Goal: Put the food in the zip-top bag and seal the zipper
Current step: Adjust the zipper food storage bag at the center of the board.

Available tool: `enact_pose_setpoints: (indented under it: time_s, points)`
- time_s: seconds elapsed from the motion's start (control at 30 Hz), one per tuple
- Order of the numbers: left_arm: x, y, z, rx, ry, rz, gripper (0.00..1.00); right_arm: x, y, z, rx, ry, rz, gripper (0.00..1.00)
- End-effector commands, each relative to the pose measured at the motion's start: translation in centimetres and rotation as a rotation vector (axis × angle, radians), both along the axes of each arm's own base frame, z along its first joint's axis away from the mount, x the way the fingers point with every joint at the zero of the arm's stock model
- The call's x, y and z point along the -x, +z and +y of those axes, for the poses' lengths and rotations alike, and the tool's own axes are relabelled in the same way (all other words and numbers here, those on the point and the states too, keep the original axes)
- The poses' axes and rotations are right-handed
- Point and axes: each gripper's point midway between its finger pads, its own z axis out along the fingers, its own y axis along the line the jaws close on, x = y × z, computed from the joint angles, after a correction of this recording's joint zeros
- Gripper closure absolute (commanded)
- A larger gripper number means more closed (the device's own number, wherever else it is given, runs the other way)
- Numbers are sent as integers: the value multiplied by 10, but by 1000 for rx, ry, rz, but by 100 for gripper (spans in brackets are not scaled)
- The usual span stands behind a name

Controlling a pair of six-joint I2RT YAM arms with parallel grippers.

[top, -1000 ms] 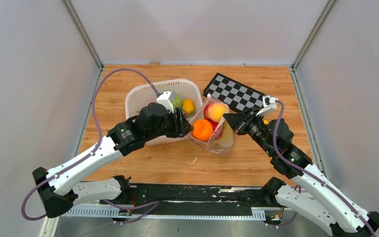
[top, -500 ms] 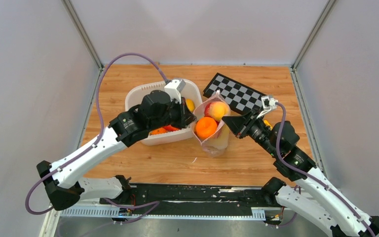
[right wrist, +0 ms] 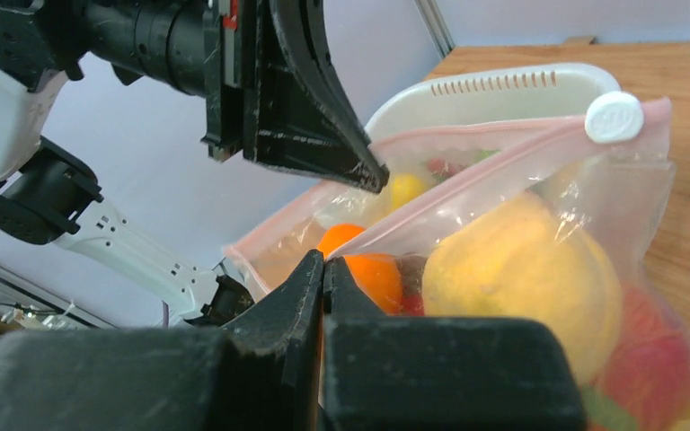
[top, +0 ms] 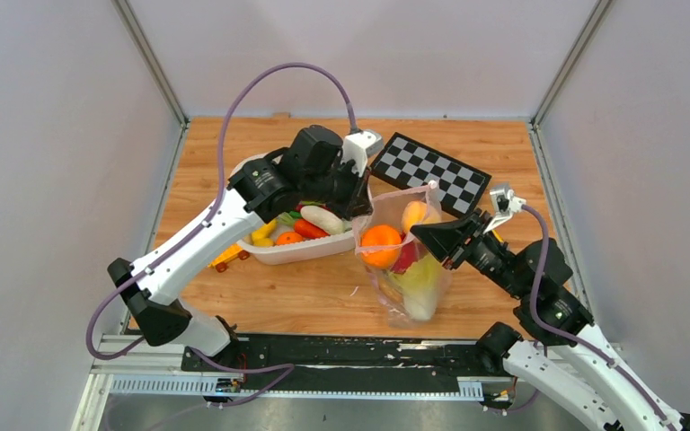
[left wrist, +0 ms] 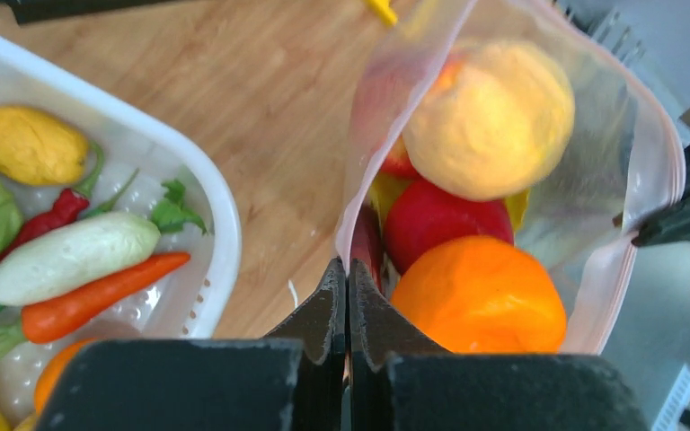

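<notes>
No legible text anywhere -- white slider tab [right wrist: 613, 117] on zip-top bag [right wrist: 649, 184] bears faint embossing, unreadable

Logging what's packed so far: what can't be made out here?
Top view: the left arm covers much of the basket.
Top view: food low in the bag is a yellow-green blur behind crinkled plastic.
Left wrist view: the left gripper, shut on the bag's rim, and the frame edge cut off the basket's food.
Right wrist view: the right gripper, shut on the rim, blocks the bag's lower left.
</notes>
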Motion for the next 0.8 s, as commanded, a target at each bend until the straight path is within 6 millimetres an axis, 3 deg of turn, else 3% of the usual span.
enact_pose_setpoints:
  time_s: [0.0,0.1,0.3,0.53,0.63,0.77]
  points:
    - [20,1,-2,-9,-150,-2,100,-11,19,4,-113,-27,25,100]
    - [26,15,-17,106,-195,-19,100,-15,16,10,-91,-14,82,100]
    - [29,21,-35,206,-219,18,100,-24,8,23,-79,-1,124,100]
    - [40,7,-54,207,-237,69,100,-36,4,35,-164,5,159,100]
    - [32,-3,-49,144,-171,55,100,-37,5,35,-177,0,155,100]
    - [31,0,-57,131,-154,40,100,-48,-6,38,-131,-38,205,100]
